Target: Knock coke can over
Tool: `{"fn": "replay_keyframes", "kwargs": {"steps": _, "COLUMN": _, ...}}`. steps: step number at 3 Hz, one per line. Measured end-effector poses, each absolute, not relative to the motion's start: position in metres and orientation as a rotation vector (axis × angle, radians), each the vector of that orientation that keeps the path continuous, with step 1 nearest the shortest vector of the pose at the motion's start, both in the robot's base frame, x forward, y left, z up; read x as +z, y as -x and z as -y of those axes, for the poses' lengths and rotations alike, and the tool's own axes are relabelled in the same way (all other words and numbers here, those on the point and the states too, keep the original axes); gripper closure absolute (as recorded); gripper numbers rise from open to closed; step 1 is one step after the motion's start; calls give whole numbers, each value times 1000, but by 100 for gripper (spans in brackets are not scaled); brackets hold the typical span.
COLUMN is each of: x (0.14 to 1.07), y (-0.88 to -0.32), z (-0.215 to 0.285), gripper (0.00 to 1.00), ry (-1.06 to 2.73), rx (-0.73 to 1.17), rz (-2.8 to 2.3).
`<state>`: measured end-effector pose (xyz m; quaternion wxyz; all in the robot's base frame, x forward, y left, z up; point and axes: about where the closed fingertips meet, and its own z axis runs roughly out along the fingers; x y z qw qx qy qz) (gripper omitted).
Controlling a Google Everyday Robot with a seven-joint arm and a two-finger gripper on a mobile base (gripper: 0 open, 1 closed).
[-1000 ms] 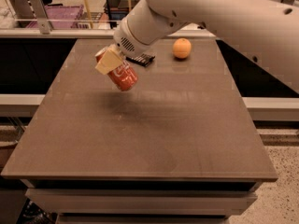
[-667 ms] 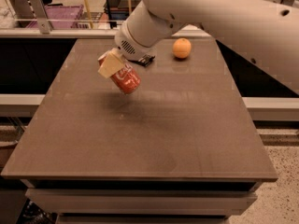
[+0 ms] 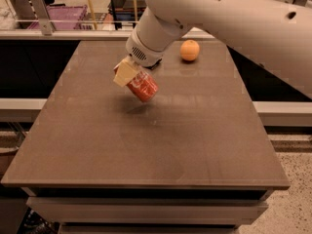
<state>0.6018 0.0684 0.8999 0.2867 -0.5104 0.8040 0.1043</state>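
Note:
The coke can is red with white script and hangs tilted above the brown table, its shadow below it on the tabletop. My gripper is shut on the can's upper end, with a cream-coloured finger across it. The white arm reaches in from the upper right and hides the rest of the gripper.
A round orange fruit lies near the table's far edge, right of the gripper. Behind the table stand a purple bin and shelving. The table's front edge runs along the bottom; speckled floor shows at the right.
The gripper with the can has shifted slightly right and toward the table's middle. The can stays tilted in the grip. The orange has not moved.

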Motion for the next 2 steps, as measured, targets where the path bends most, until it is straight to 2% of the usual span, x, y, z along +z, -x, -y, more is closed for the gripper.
{"fn": "replay_keyframes", "kwargs": {"steps": 2, "x": 883, "y": -600, "z": -55, "gripper": 100, "ry": 1402, "rx": 173, "rz": -2233}}
